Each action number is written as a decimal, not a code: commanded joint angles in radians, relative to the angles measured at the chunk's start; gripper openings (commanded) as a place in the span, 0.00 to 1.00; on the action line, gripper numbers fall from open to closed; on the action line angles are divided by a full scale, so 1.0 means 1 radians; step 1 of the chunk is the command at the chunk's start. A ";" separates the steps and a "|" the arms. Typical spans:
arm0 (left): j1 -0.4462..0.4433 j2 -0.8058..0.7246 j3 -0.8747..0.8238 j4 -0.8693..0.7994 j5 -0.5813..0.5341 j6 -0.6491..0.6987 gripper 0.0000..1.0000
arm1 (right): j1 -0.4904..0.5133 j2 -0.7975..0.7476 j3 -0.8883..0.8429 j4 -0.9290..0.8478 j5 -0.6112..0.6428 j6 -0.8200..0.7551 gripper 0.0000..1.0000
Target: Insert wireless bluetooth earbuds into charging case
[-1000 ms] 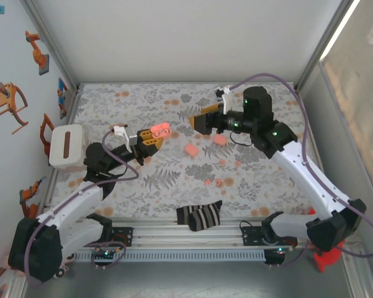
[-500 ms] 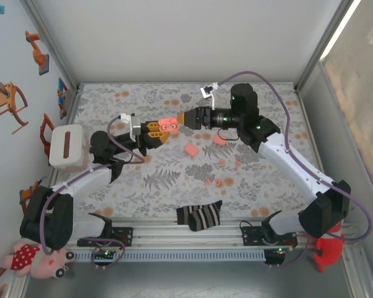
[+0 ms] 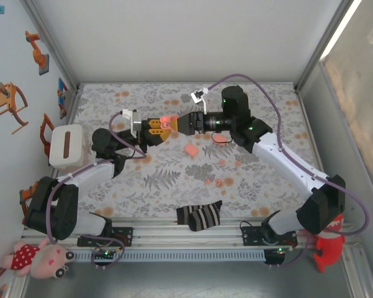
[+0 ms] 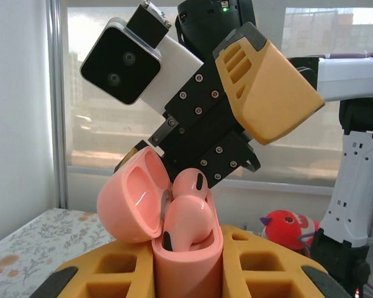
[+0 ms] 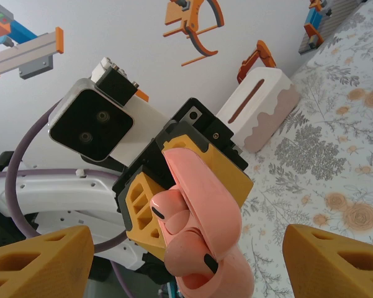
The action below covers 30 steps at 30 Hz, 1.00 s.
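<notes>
Arms meet above the far middle of the table, with the pink case held up and open.

Your left gripper is clamped on the base of the case. The lid is swung back and two earbuds sit in its wells, the front one looking, by my reading, a little proud. Your right gripper faces it with jaws spread wide and holding nothing, its tips just beside the case.

The danger from here is a push that lands off-centre. It could tilt the case in the left grip or flick a bud out onto the surface, where loose earbuds and a spare case already lie toward the middle. A finger catching the lid could also snap it down on a bud that isn't fully seated — so come in straight and slow.
</notes>
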 commanded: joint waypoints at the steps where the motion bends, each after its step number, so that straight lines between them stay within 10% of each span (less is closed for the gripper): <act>1: 0.004 0.007 0.024 0.050 0.023 -0.015 0.00 | 0.010 -0.001 0.046 0.029 -0.034 -0.012 0.78; 30: 0.008 -0.030 0.004 -0.095 0.002 0.058 0.00 | 0.014 -0.126 0.048 -0.137 0.144 -0.239 0.77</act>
